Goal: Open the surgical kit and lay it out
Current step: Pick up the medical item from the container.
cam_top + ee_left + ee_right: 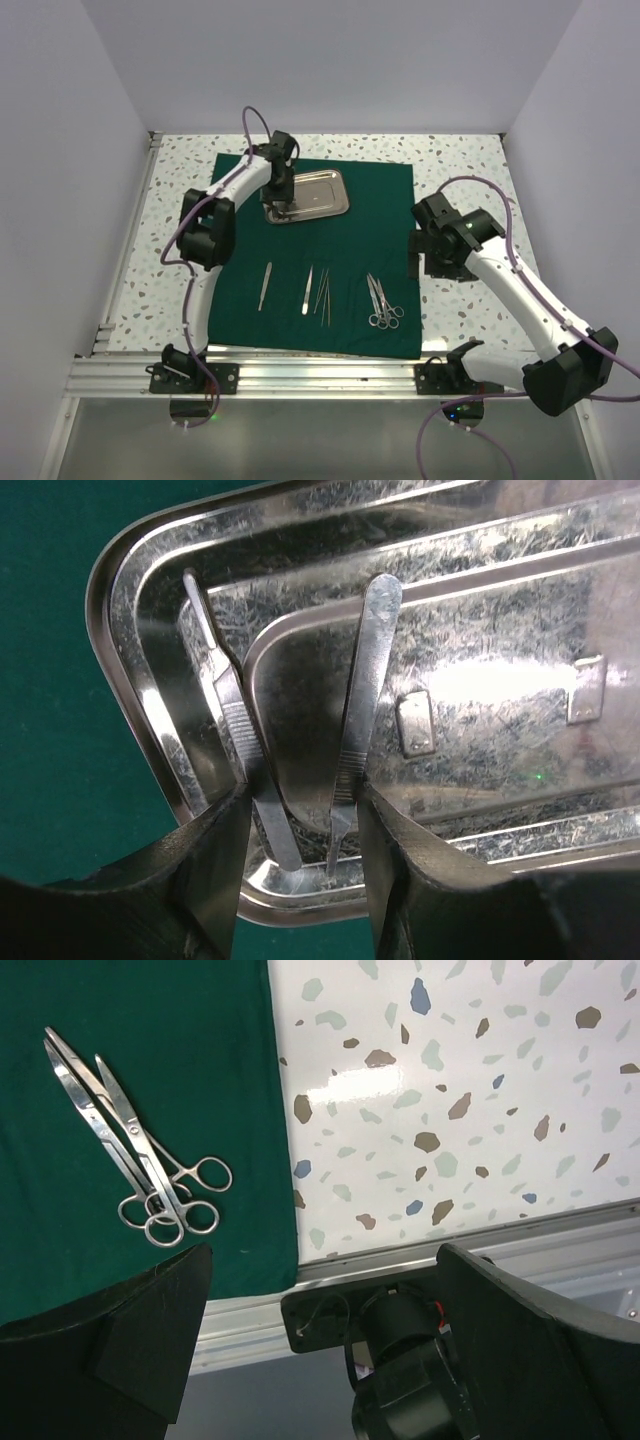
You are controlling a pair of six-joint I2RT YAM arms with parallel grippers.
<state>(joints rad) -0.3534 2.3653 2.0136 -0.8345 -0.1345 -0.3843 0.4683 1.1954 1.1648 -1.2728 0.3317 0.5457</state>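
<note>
L gripper (303, 810) part-open, nothing clamped: scalpel handle (235, 720) + flat handle (365, 680) lie btwn its fingers in steel tray (120, 570), likely next to lift out. R gripper (325, 1260) wide open, empty, parked aside; scissors (130, 1150) on drape (200, 1060) beyond its L finger.

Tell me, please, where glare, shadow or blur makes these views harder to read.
Left wrist: the steel tray throws a white glare patch across its floor, and the near fingers are dark and soft. Right wrist: a bright sheen on the speckled table, while the scissors are sharp. Top external: even light, only faint shadows.
</note>
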